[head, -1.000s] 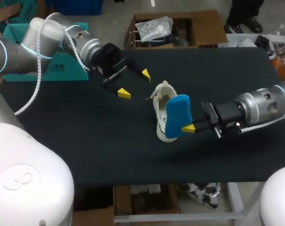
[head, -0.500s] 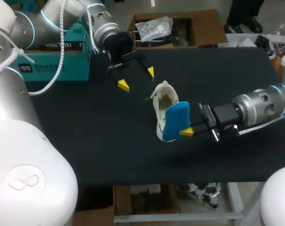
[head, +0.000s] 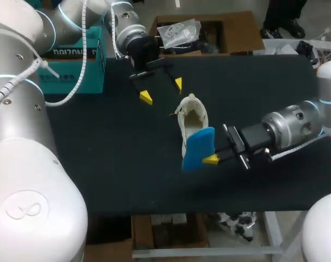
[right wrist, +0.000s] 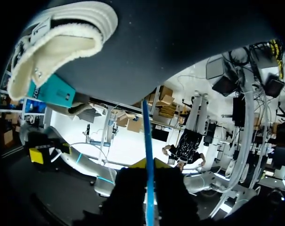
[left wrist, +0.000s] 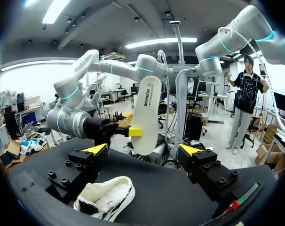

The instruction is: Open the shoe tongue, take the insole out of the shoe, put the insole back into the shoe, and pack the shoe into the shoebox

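**Insole out of the shoe, pinched in the right gripper**

Insole: there is 1, blue on top and white underneath. It is outside the shoe and clamped at its edge by the right gripper. Both fingers press it from 2 sides. In the right wrist view it appears edge-on, as a thin blue line running out between them. In the head view only 1 of that gripper's 2 yellow tips shows, against the insole's near corner. The insole hangs tilted over the shoe's toe end and hides it. Whether it touches the shoe cannot be told.

The 1 white shoe lies near the middle of the black table. Its opening faces up with the fleecy lining showing, and its heel points toward the far edge.

The left gripper hovers over the far part of the table, between the shoebox and the shoe's heel. Its fingers are spread wide with nothing between them, and both of its 2 yellow tips show. In the left wrist view the shoe lies under and just ahead of this gripper. The insole stands upright farther ahead, with its white side toward the camera.

The 1 teal shoebox sits at the table's far left corner, well apart from the shoe and partly hidden by the left arm.

Both of the 2 arms are over the table. The right one reaches in from the right side, and the left one comes from the far left.
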`<state>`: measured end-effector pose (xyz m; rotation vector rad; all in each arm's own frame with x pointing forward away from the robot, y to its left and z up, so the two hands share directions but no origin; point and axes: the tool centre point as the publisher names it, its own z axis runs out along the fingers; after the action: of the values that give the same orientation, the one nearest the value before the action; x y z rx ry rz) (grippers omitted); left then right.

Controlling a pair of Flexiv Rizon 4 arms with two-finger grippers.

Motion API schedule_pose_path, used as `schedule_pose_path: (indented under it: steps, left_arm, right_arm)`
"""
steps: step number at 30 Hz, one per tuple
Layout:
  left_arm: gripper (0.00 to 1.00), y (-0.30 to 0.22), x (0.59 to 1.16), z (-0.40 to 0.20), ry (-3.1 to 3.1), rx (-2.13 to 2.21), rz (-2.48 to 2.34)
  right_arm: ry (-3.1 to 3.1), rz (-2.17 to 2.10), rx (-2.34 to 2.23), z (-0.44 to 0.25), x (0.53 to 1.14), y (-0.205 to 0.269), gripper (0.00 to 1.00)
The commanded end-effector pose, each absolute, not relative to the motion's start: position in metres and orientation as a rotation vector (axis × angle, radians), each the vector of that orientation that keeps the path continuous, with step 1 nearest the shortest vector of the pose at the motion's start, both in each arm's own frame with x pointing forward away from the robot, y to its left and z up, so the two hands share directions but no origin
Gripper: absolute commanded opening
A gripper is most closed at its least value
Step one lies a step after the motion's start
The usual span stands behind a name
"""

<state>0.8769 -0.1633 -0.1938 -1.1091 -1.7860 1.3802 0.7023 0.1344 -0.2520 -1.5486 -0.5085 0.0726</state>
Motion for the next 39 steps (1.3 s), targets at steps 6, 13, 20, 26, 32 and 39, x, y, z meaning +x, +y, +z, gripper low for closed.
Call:
schedule_pose_path:
  steps: [6, 13, 20, 26, 32, 39]
  left_arm:
    - [1.00, -0.1635, 0.8889, -0.1980, -1.759, -1.095, 1.381]
    - [1.00, -0.1635, 0.8889, -0.1980, -1.759, -1.095, 1.381]
    - [1.00, -0.1635, 0.8889, -0.1980, -1.759, -1.095, 1.381]
    - [1.00, -0.1635, 0.8889, -0.1980, -1.759, -1.095, 1.381]
    - [1.00, -0.1635, 0.8889, -0.1980, -1.759, -1.095, 1.381]
    - [1.00, -0.1635, 0.8889, -0.1980, -1.759, -1.095, 1.381]
  right_arm:
    - [-0.560, 0.091, -1.511, -0.2504, 0.7022, 0.1403, 0.00]
    - [-0.560, 0.091, -1.511, -0.2504, 0.7022, 0.1403, 0.00]
    - [-0.560, 0.091, -1.511, -0.2504, 0.7022, 0.1403, 0.00]
    - [-0.560, 0.091, -1.511, -0.2504, 0.7022, 0.1403, 0.00]
    - [-0.560, 0.091, -1.511, -0.2504, 0.7022, 0.1403, 0.00]
    - [-0.560, 0.091, -1.511, -0.2504, 0.7022, 0.1403, 0.00]
